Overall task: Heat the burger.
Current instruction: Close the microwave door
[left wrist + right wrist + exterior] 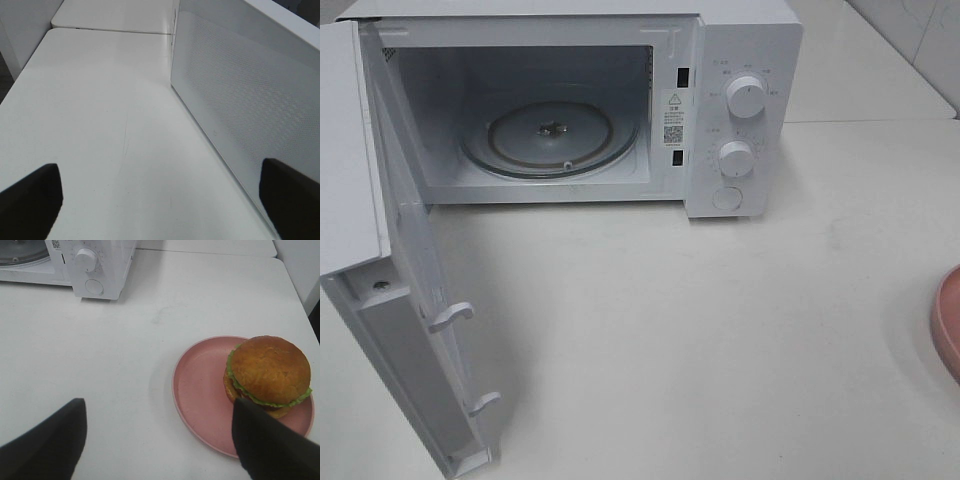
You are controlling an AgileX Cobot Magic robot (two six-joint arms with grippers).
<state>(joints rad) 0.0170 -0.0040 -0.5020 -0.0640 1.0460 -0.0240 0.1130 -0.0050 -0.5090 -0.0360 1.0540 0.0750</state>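
Right end effector [160, 440]: fingers spread wide, nothing between them, hovering over the white desk [125, 365]. One dark fingertip [265, 445] overlaps the near edge of the pink plate [200, 390] in the right wrist view; can't tell if it touches.

Burger [267, 372] sits on that plate, off-centre toward one side, bun top up, lettuce frill showing around the edge. The rest of the plate surface is bare. In the overhead view only a sliver of the plate [948, 320] shows at the right edge, well apart from the microwave; burger is out of frame there.

Left end effector [160, 200]: also wide, holding nothing, low over the desk [100, 125], just beside the microwave's open door. Neither arm shows in the overhead view.

Microwave door [405, 290] is swung fully open to the left, its two latch hooks [452, 316] sticking out of the inner edge. Behind it, the microwave [740, 60] stands at the back of the desk, cavity exposed, glass turntable [550, 138] inside with nothing on it. Control panel on the right: upper knob [746, 97], lower knob [735, 158], round button [727, 197] below them.
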